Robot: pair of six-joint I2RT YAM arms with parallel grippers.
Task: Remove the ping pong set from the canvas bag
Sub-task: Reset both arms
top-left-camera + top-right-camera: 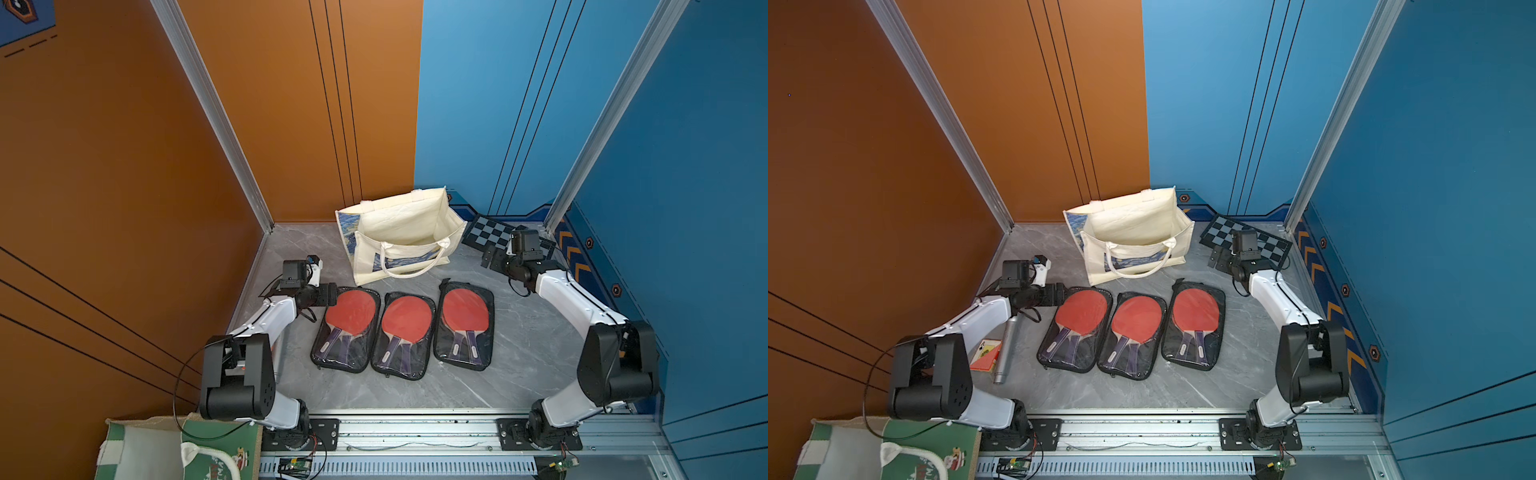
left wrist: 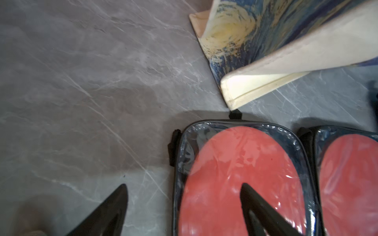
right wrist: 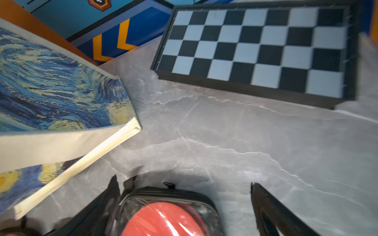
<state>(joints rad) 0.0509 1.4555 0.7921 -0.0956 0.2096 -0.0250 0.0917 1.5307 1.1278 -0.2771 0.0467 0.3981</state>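
Gaping wide, left hand [image 2: 184, 185] and right hand [image 3: 184, 180] hold nothing.

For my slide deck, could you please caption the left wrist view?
Open left gripper above a cased ping pong set on the grey table, canvas bag beyond.

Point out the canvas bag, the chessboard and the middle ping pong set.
canvas bag [image 1: 399, 226], in a top view, on its cream inner wall.
chessboard [image 3: 255, 48], right wrist view, on a middle square.
middle ping pong set [image 1: 406, 319], in a top view, on the red paddle face.
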